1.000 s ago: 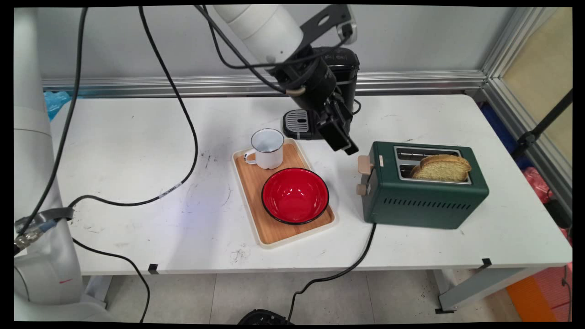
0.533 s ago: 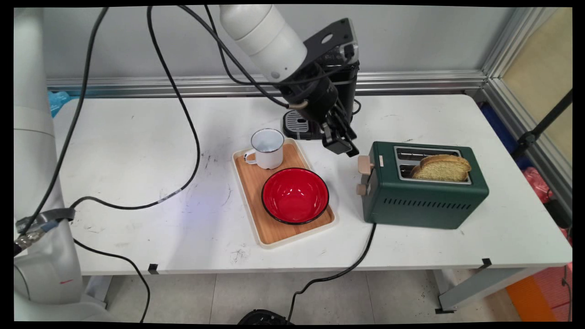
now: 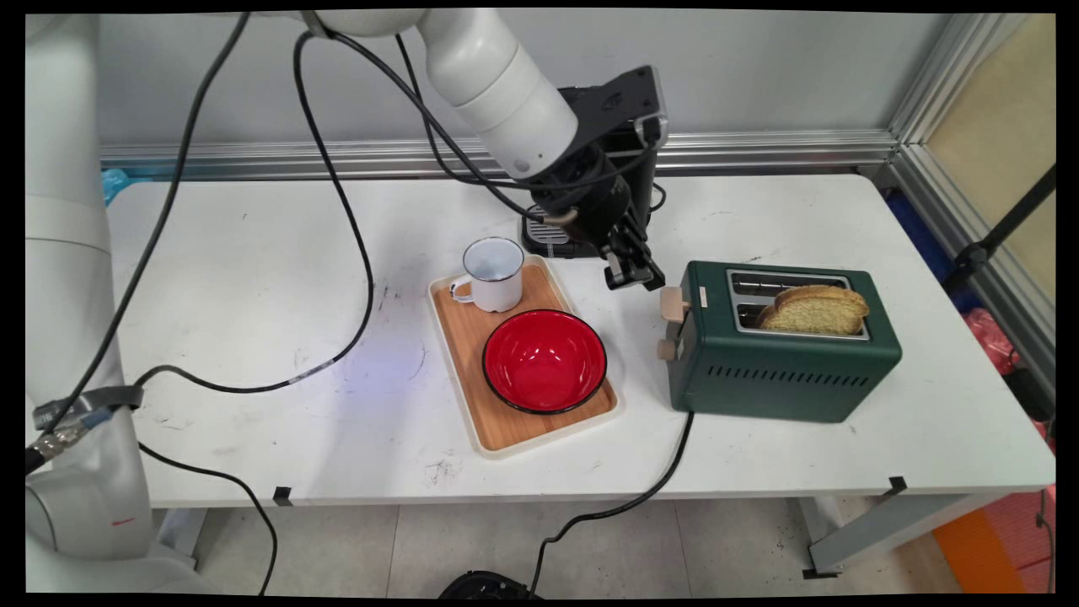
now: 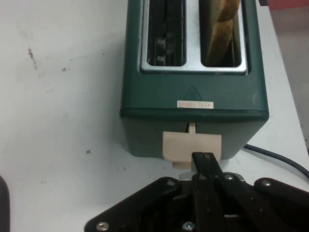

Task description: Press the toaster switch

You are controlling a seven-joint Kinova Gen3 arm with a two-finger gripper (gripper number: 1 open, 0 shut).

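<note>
A dark green toaster [image 3: 780,341] stands on the white table [image 3: 253,270], with a slice of bread [image 3: 816,308] in its nearer slot. My black gripper [image 3: 634,276] is shut with nothing in it and hovers just left of the toaster's cream lever [image 3: 673,303]. In the hand view the shut gripper [image 4: 205,160] points at the lever [image 4: 191,146] on the end of the toaster [image 4: 193,104], tips right at it; whether they touch I cannot tell. The bread [image 4: 221,31] stands in the right slot, the left slot is bare.
A wooden tray [image 3: 472,371] left of the toaster carries a red bowl [image 3: 544,361] and a white enamel mug [image 3: 491,274]. A black coffee machine [image 3: 590,194] stands behind the gripper. The toaster's cord [image 3: 641,493] drops over the front edge. Black cables [image 3: 337,211] hang over the table's left half.
The gripper has come down and to the right toward the toaster's lever, and the wrist has turned so that the fingers point at it.
</note>
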